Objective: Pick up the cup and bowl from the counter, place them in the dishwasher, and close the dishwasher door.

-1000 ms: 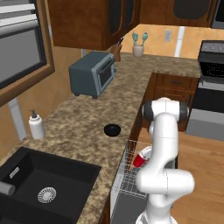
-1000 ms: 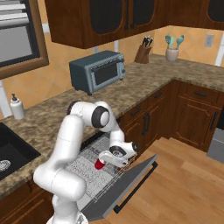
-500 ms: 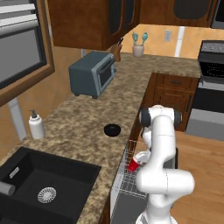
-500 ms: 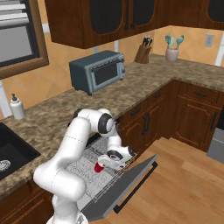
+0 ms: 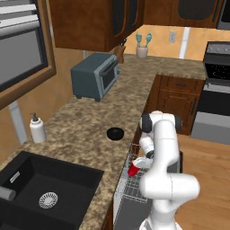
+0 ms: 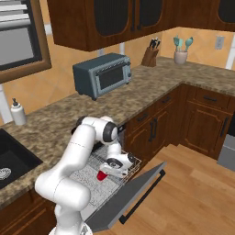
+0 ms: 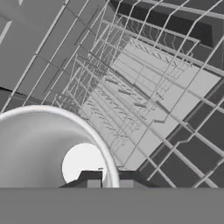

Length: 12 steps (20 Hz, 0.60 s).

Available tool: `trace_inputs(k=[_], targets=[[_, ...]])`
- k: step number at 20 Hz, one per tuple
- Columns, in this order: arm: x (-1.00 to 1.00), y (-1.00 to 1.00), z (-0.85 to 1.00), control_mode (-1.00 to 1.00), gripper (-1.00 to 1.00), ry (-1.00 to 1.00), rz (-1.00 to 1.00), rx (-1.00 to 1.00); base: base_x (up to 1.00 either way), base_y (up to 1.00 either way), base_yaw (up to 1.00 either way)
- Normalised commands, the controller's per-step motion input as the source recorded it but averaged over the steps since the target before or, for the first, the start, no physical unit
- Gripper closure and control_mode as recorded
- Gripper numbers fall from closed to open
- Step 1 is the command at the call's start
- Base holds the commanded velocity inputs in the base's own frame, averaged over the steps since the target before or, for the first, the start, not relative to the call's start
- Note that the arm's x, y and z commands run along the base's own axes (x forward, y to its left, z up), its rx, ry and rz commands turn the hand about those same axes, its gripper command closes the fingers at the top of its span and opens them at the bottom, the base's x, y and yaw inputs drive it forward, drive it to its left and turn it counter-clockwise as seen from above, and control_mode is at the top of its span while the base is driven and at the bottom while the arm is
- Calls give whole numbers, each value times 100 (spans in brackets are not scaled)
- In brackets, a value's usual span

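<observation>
- Arm has dropped over the last second: elbow folded down, hand now low over the dishwasher rack, where earlier it sat higher above it. Base views unchanged, so it's the arm moving, not the base.
- Dishwasher door hangs open, bar handle toward the floor; rack pulled out over it.
- Cup came down with the hand and now sits at rack level, near the wire grid. Hand view looks into its white rim with rack wires right behind. Can't tell whether its base rests on the wires yet.
- Meaning: cup placement looks almost done, release is the likely next move.
- Bowl sits on the counter, untouched, well apart from the arm. Second pick plus door close remain.
- Fingers: nearly pressed together, pinching the cup's rim wall between them; one tip inside the cup, one outside. No visible release yet.
</observation>
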Motion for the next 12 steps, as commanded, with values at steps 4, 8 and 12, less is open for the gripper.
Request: trace_inputs(k=[4,8,12], targets=[[-38,-20,-7,-100,-100,2,0,5,0,0,0],[-73,-50,12,-100,-100,-1,-1,12,0,0,0],[-81,-21,52,-100,-100,-12,-6,7,0,0,0]])
